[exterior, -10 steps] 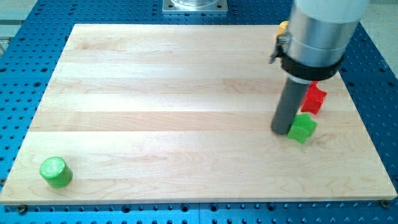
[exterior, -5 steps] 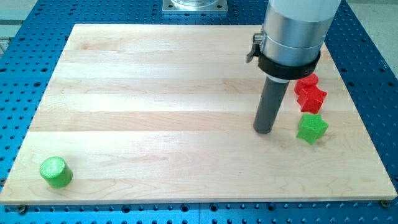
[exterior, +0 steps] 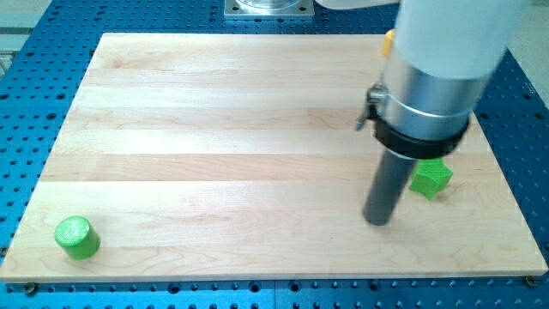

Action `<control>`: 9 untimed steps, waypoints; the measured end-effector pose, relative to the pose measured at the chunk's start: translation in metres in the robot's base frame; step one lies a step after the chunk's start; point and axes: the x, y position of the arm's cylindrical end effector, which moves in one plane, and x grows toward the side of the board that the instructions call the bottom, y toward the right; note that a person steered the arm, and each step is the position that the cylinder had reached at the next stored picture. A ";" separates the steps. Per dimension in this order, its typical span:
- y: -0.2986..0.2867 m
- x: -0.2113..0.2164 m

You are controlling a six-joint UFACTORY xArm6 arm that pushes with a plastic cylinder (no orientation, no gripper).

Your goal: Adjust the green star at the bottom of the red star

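The green star (exterior: 431, 178) lies on the wooden board (exterior: 214, 129) at the view's right. My tip (exterior: 377, 221) rests on the board to the left of the green star and slightly below it, with a small gap between them. The red star is hidden behind the arm's wide grey body (exterior: 437, 69).
A green cylinder (exterior: 77, 238) stands near the board's bottom left corner. A bit of a yellow block (exterior: 389, 39) peeks out beside the arm at the top right. The board's right edge runs close to the green star.
My tip moved from beside the green star to the left, then down and slightly right. The green star shifted a little to the right. The arm now covers the red blocks.
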 end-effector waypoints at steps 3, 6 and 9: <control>0.031 -0.023; 0.039 -0.042; -0.051 -0.055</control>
